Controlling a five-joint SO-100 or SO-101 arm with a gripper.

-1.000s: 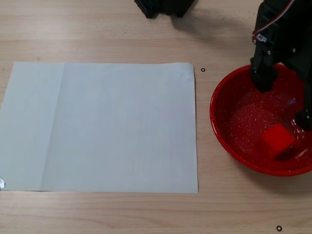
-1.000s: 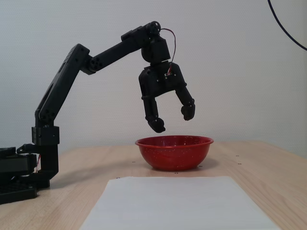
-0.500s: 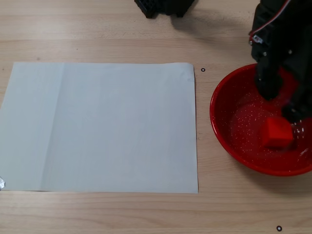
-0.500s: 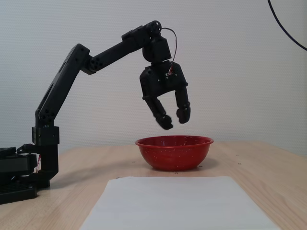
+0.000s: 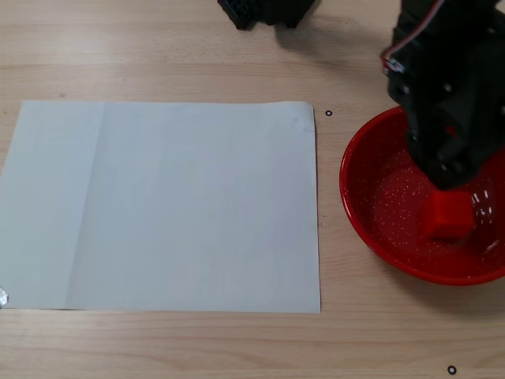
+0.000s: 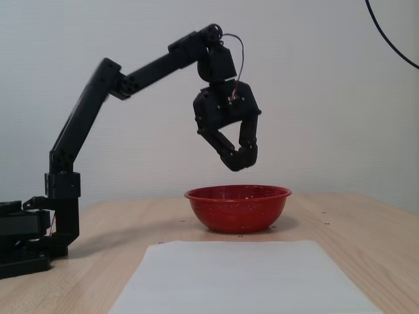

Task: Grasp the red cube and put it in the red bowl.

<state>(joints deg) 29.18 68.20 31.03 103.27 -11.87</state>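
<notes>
The red cube (image 5: 448, 217) lies inside the red bowl (image 5: 379, 207), right of the bowl's middle in a fixed view. The bowl stands on the wooden table; from the side in the other fixed view the bowl (image 6: 237, 208) hides the cube behind its wall. My black gripper (image 6: 239, 161) hangs above the bowl, clear of its rim, with nothing between its fingers, whose tips meet. From above, the gripper (image 5: 451, 175) covers the bowl's far right part.
A large white paper sheet (image 5: 162, 205) lies flat left of the bowl. The arm's base (image 6: 29, 239) stands at the left in the side view. Small black marks (image 5: 329, 113) dot the table.
</notes>
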